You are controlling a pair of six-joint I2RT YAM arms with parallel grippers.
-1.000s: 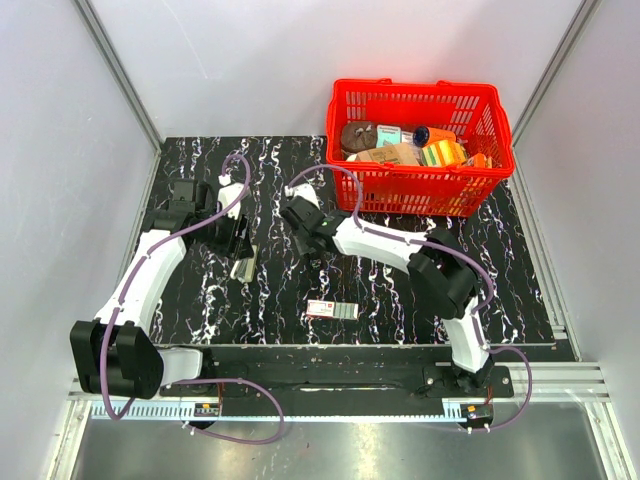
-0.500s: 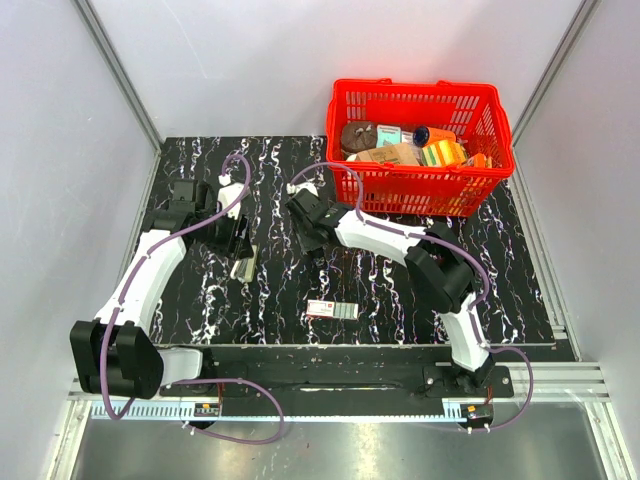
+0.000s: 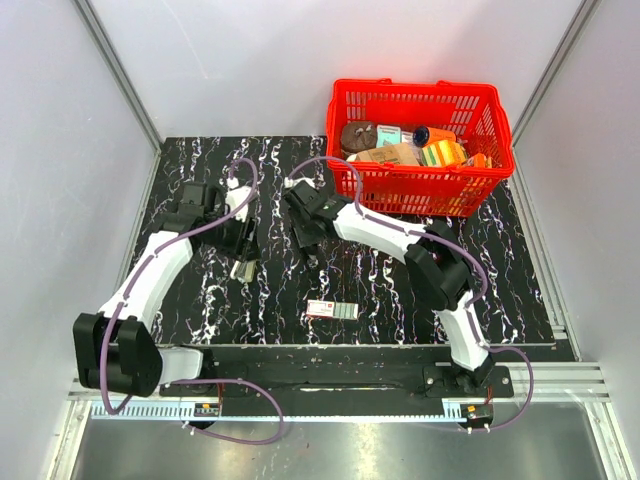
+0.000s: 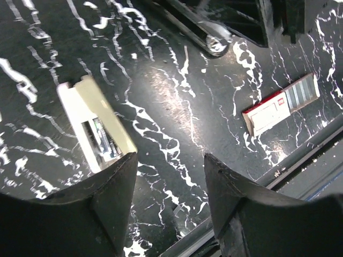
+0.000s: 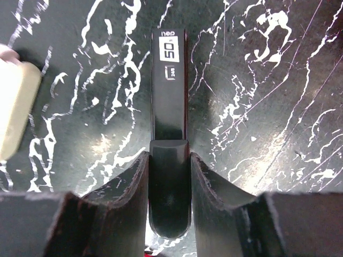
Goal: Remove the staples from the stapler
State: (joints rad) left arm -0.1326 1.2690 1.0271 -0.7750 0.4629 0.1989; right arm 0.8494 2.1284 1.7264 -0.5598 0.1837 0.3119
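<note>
The stapler (image 5: 170,101) is a slim black bar with a white "50" label, and red shows at its near end. My right gripper (image 5: 169,158) is shut on its rear part, low over the black marbled table (image 3: 400,290). In the top view that gripper (image 3: 307,243) is left of the table's middle. My left gripper (image 4: 169,160) is open and empty above the table; in the top view it (image 3: 243,246) is just left of the right one. The stapler's shiny tip (image 4: 214,44) shows at the top of the left wrist view.
A cream-beige oblong object (image 4: 96,126) lies beside my left finger; it also shows in the top view (image 3: 243,269) and the right wrist view (image 5: 16,107). A small red-white-grey box (image 3: 332,310) lies near the front edge. A red basket (image 3: 420,190) with groceries stands at the back right.
My right gripper has shifted a little toward the far side, still around the stapler. My left wrist has moved slightly right and toward the near side.
</note>
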